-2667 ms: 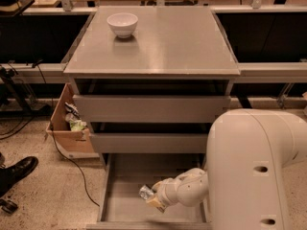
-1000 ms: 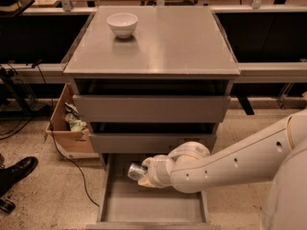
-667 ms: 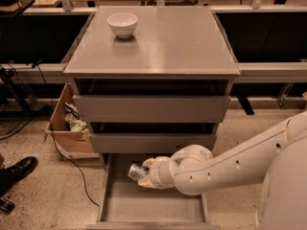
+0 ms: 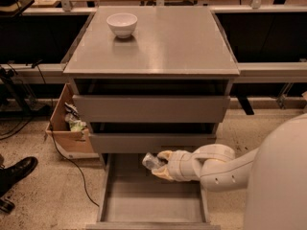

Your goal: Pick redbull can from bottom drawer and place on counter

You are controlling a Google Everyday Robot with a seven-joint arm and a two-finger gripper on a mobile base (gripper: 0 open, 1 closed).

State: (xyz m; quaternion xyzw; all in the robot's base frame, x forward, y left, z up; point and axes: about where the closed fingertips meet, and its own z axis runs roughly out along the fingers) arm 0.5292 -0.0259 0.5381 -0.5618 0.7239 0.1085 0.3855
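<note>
Bottom drawer: The grey metal tray of the bottom drawer [image 4: 153, 200] stands pulled out nearest me, with its flat floor bare. If my grip fails, the can drops back onto this floor and, I judge, may roll against a side wall.
Can: The small, slim, crinkled silvery redbull can [image 4: 151, 161] hangs well clear of the drawer floor, in front of the middle drawer's front. Most of it sticks out to the left of my grip.
Fingers: My pale yellowish fingers [image 4: 165, 154] are closed on the can's right end, one above it and one below. The can is held by one end and is dented, so I judge it could twist or slide out during the lift.
Middle front: The plain grey front of the middle drawer [image 4: 153, 142] sits behind the can. Rising straight up would take the can past it.
Worktop: The large flat grey worktop of the drawer cabinet [image 4: 172, 42] lies well above the can. A lift that is too low could catch the can on its thin front rim.
Bowl: The round white bowl [image 4: 122, 24] stands on the far left of the worktop, and setting the can down near the front keeps it clear of the bowl.
Arm: My rounded white arm [image 4: 211, 164] reaches from the lower right towards the left, low and nearly level. It crosses the drawer's right wall, and the wrist is over the drawer.
</note>
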